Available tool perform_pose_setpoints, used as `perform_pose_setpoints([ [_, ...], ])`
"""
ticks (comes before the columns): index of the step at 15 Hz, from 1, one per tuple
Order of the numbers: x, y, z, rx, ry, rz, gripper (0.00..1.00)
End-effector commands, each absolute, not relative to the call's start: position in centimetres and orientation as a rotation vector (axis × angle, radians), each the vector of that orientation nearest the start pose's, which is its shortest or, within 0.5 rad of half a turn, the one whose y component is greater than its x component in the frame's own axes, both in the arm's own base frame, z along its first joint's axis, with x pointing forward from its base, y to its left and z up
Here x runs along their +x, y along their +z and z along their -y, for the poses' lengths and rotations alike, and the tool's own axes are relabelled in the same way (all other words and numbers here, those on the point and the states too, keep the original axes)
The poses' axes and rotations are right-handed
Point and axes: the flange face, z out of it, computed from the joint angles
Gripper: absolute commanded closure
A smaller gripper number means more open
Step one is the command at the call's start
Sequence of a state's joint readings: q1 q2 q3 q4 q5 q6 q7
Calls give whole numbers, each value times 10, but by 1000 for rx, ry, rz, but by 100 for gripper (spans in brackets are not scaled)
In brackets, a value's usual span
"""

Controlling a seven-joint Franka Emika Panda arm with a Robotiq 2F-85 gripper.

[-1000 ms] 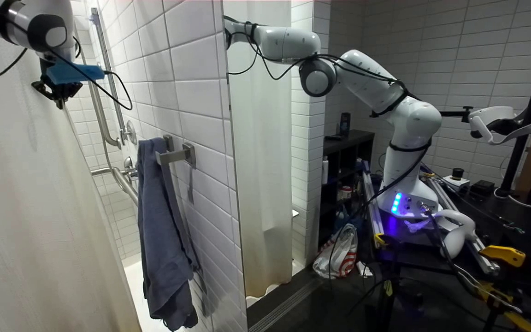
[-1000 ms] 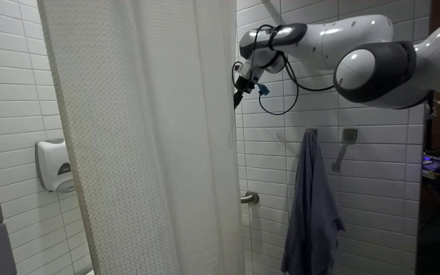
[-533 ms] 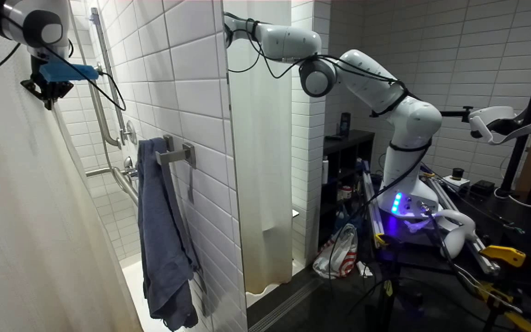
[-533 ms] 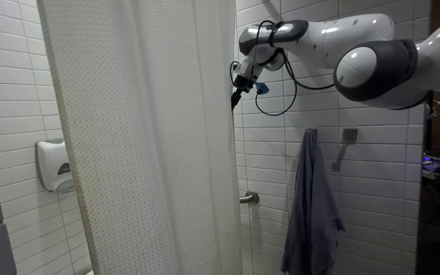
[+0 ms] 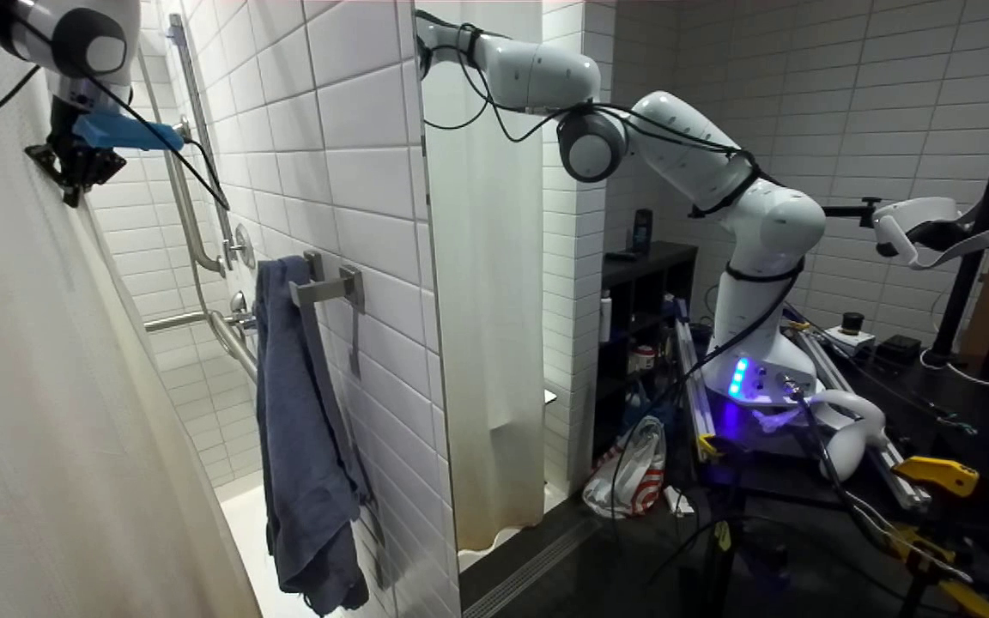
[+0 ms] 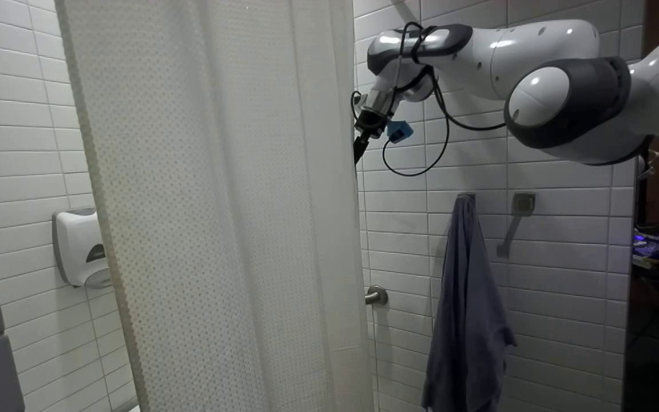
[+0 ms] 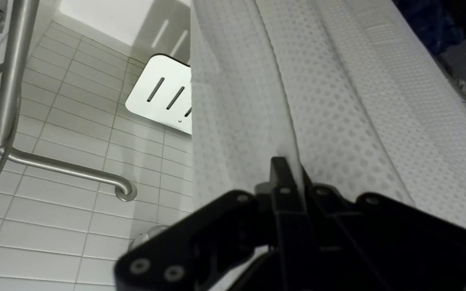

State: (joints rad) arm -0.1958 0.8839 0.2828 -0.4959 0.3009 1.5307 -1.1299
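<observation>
A pale, dotted shower curtain (image 5: 48, 386) hangs at the left in an exterior view. It fills the middle left in an exterior view (image 6: 209, 200) and the upper right in the wrist view (image 7: 338, 97). My black gripper (image 7: 293, 171) is shut on the curtain; a folded edge runs up from between the fingertips. In an exterior view the gripper (image 5: 74, 196) is at the curtain's right edge, and the cloth slants down from it. In an exterior view the gripper (image 6: 358, 155) points down at the curtain's right edge, its tips partly hidden by the cloth.
A blue-grey towel (image 5: 301, 429) hangs from a wall hook (image 5: 327, 290) on the tiled wall. Metal grab bars (image 7: 67, 167) and a white slotted seat (image 7: 160, 93) are in the shower. A white dispenser (image 6: 80, 246) is behind the curtain.
The gripper and the curtain edge have moved left in an exterior view, showing more of the shower. In an exterior view they shift slightly left, then right. The gripper stays shut on the curtain.
</observation>
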Motion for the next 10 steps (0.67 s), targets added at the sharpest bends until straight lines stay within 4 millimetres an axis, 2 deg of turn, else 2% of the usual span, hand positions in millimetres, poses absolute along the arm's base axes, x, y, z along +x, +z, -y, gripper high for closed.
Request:
perform_pose_setpoints([
  [1, 751, 534, 21, -2184, -523, 1504, 100],
  [10, 736, 515, 2, -1966, -405, 1471, 100],
])
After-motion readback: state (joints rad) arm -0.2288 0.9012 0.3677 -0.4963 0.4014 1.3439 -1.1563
